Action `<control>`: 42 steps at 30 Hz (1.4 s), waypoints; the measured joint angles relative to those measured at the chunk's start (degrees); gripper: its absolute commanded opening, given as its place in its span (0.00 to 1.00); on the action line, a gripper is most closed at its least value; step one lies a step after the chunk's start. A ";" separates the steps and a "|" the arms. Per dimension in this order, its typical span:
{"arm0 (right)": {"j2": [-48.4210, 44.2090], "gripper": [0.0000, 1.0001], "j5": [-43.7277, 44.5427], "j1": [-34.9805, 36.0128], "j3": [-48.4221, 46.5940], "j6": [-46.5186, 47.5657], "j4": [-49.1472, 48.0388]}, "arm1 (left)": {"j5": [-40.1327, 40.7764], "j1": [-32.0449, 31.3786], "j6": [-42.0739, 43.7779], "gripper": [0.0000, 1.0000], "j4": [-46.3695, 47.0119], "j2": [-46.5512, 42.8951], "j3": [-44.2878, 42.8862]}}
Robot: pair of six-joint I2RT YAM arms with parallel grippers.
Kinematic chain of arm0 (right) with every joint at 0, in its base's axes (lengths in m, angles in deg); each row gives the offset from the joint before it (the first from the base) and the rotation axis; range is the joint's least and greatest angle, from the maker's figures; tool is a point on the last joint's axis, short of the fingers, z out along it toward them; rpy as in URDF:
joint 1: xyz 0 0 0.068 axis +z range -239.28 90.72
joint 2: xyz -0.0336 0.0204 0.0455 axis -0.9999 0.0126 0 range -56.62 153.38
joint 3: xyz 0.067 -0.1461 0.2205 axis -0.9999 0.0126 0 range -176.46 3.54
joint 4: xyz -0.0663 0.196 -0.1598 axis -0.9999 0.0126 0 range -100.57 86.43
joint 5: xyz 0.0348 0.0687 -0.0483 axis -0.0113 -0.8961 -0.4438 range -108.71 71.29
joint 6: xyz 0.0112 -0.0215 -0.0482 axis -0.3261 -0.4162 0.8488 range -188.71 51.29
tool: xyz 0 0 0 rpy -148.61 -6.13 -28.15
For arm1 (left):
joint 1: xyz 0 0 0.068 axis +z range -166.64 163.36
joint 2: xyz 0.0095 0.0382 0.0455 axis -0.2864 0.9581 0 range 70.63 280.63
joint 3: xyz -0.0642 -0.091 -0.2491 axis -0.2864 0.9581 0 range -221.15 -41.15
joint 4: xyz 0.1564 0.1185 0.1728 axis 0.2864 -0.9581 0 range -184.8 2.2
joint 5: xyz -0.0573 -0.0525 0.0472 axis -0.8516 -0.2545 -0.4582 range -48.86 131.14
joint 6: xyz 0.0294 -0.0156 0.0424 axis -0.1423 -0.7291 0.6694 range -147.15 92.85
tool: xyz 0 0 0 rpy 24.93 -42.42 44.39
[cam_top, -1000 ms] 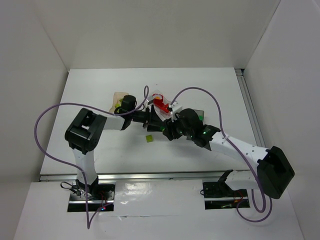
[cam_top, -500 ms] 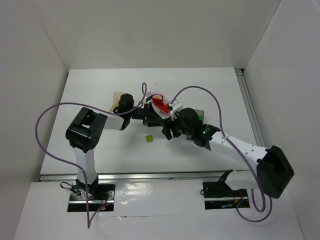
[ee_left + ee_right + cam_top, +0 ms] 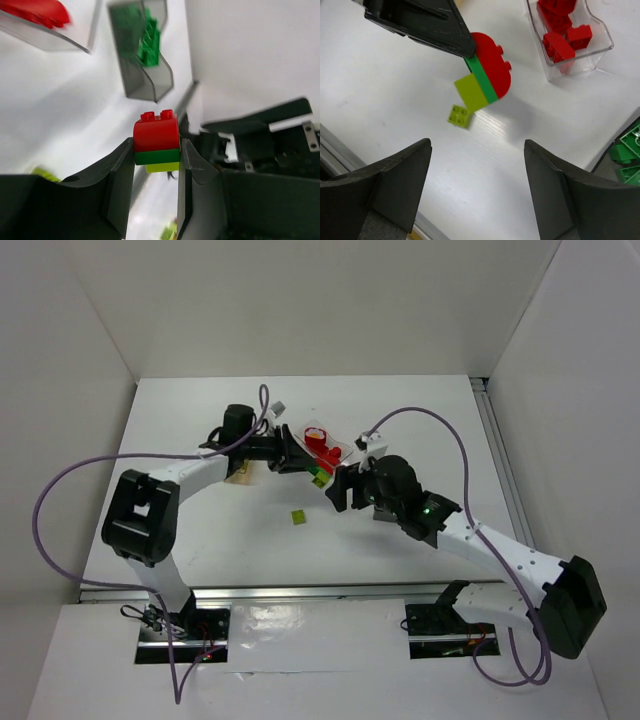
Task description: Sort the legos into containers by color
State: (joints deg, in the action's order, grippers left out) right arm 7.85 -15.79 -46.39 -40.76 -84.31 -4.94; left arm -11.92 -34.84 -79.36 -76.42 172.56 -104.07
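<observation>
White table [image 3: 190, 430] between white walls [image 3: 300, 300]; left claw [image 3: 156, 152] clamped on stacked legos [image 3: 156, 137], right claw [image 3: 476, 150] apart.

Red-over-green-over-yellow-green brick stack [image 3: 156, 142], red bricks [image 3: 559, 45] in clear tub [image 3: 601, 49], green bricks [image 3: 149, 44] in smoky-grey tub [image 3: 150, 86]

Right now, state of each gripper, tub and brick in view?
left gripper: shut on brick stack
brick stack: red, green, yellow-green pieces joined, held
right gripper: open, empty
clear tub: holds red bricks
grey tub: holds green bricks
loose yellow-green brick: lying on table
</observation>
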 measured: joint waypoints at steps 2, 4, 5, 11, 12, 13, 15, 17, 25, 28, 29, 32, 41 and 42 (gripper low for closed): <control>-1.77 0.79 0.37 0.00 0.02 -4.50 -0.37 | 4.33 0.85 2.60 0.00 -5.44 -2.80 -1.16; -1.86 0.79 0.09 0.00 0.04 -10.21 -1.29 | 10.12 1.27 4.57 0.00 -10.34 -5.38 -2.84; -1.27 0.79 -0.31 0.07 0.09 -12.39 -1.73 | 12.37 1.20 5.62 0.00 -12.24 -6.25 -3.52; 6.36 0.84 -1.88 0.74 0.63 -23.58 -5.03 | 26.23 -1.51 8.87 0.00 -22.56 -9.22 -6.78; 7.50 0.84 -1.90 0.74 0.63 -24.65 -5.49 | 27.78 -1.90 9.03 0.00 -23.47 -9.35 -6.82; 8.57 0.85 -2.03 0.74 0.61 -25.57 -5.86 | 29.46 -2.34 9.31 0.00 -24.57 -9.51 -6.82; 10.49 0.85 -2.01 0.74 0.33 -26.97 -6.34 | 32.24 -3.06 9.97 0.00 -26.38 -9.70 -6.82; 12.74 0.85 -1.81 0.74 -0.96 -27.78 -6.60 | 34.69 -3.54 10.12 0.00 -27.58 -10.01 -6.80; 20.15 0.81 -2.16 0.24 -5.35 -30.23 -10.36 | 38.93 -4.09 10.49 0.00 -28.98 -12.11 -6.32; 21.66 0.80 -3.37 -0.42 -6.03 -31.10 -11.74 | 39.36 -4.09 10.95 0.00 -28.96 -12.26 -6.23; 22.01 0.79 -3.67 -0.63 -6.32 -31.32 -11.87 | 39.52 -4.09 11.32 0.00 -28.98 -12.33 -6.08; 23.21 0.77 -4.96 -1.42 -7.50 -32.17 -13.14 | 39.78 -4.20 11.63 0.00 -29.20 -12.46 -5.88; 28.79 0.64 -8.15 -2.67 -11.98 -33.44 -15.52 | 40.87 -4.37 11.72 0.00 -28.94 -12.61 -4.44; 29.24 0.62 -8.37 -2.75 -11.98 -33.66 -15.80 | 40.85 -4.39 11.72 0.00 -28.94 -12.68 -4.44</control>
State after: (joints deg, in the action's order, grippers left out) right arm 37.09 -24.16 -49.14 -52.73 -117.97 -20.75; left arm 28.93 -39.23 -67.64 -105.36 159.88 -108.50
